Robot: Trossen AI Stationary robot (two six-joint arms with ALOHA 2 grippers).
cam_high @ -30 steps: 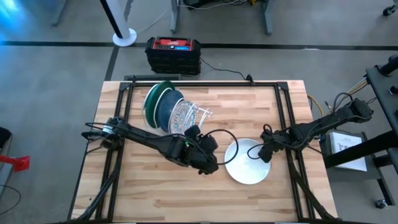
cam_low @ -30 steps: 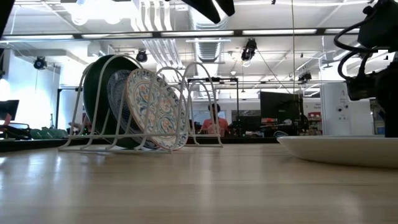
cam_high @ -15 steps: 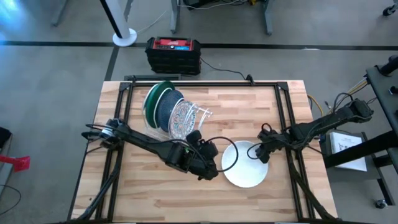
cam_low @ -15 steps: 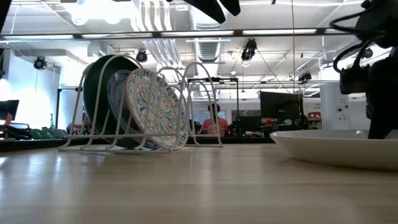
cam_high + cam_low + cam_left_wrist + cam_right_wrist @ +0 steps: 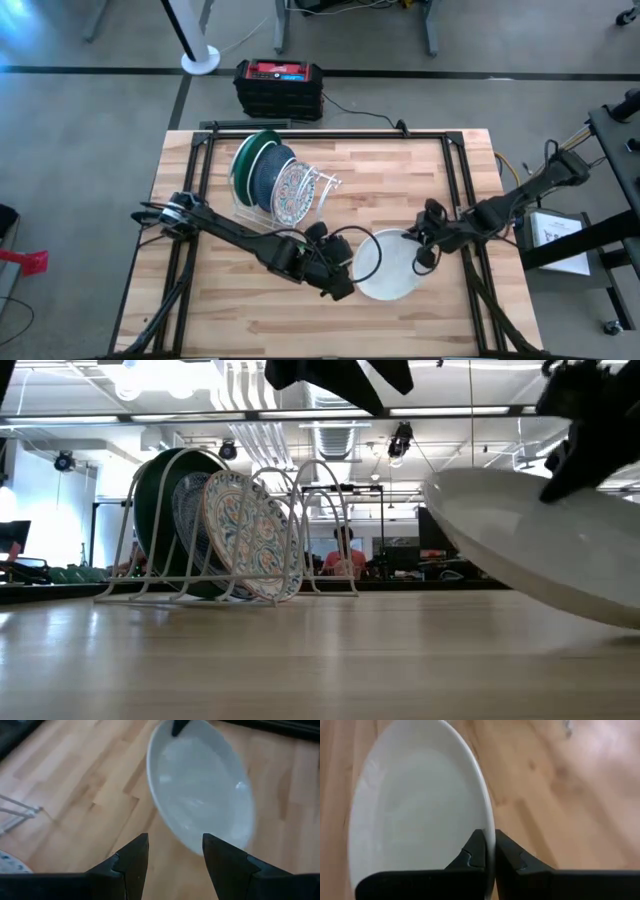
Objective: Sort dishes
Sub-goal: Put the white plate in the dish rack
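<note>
At lower centre of the overhead frame, the right gripper point(image 5: 490, 851) has its jaws clenched on the rim of the tilted white plate point(image 5: 388, 264), its far edge cut off in the low view, while the left gripper point(image 5: 172, 854) hangs released beside it.

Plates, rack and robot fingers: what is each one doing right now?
white plate: tilted, one edge lifted, pinched at its rim
right gripper: fingers shut on the white plate
left gripper: fingers open, holding nothing
green plate, blue plate, floral plate: upright in the rack
</note>
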